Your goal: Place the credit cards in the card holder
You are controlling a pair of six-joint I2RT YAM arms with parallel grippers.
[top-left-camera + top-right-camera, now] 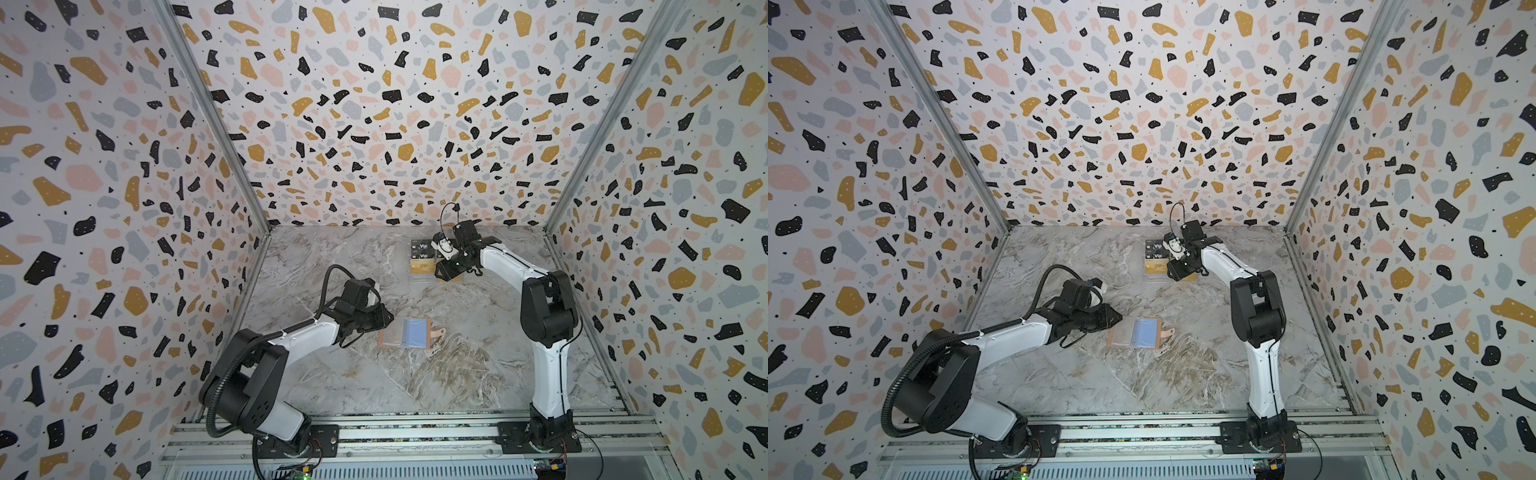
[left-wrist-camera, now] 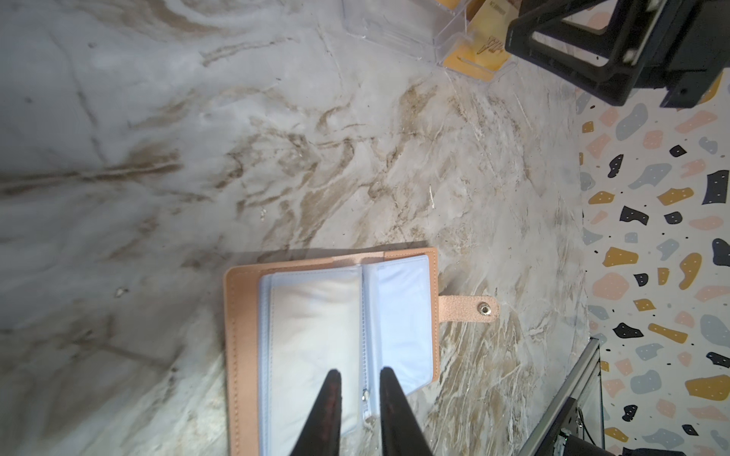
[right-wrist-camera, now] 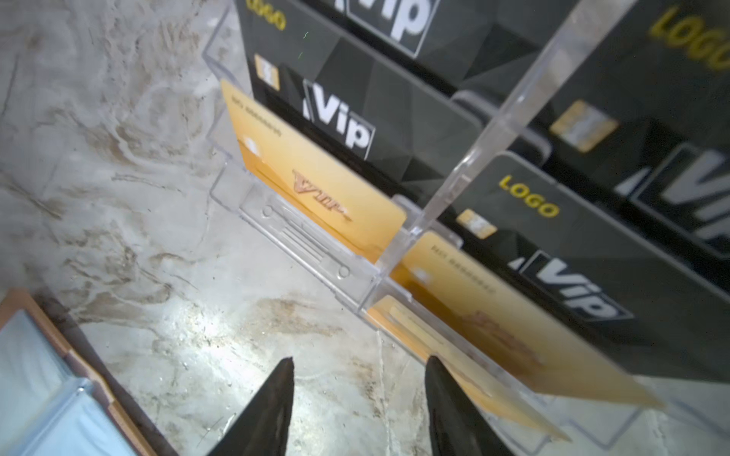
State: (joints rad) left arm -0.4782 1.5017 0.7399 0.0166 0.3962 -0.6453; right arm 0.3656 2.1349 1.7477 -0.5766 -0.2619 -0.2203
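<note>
The credit cards (image 3: 316,177), black and gold, stand in a clear rack (image 3: 480,130) at the far side of the bench (image 1: 457,374). The card holder (image 2: 241,335) lies open mid-bench. The left end effector (image 2: 361,375) hovers over its sleeves (image 2: 403,316), jaws slightly apart and empty. The right end effector (image 3: 359,361), jaws wider and empty, is just beside the front gold cards.

Black credit cards (image 3: 411,130) read white "Vip" w/ yellow "LOGO" in the corner; gold credit cards (image 3: 316,173) carry reddish script "VIP", small print too blurry to read.
</note>
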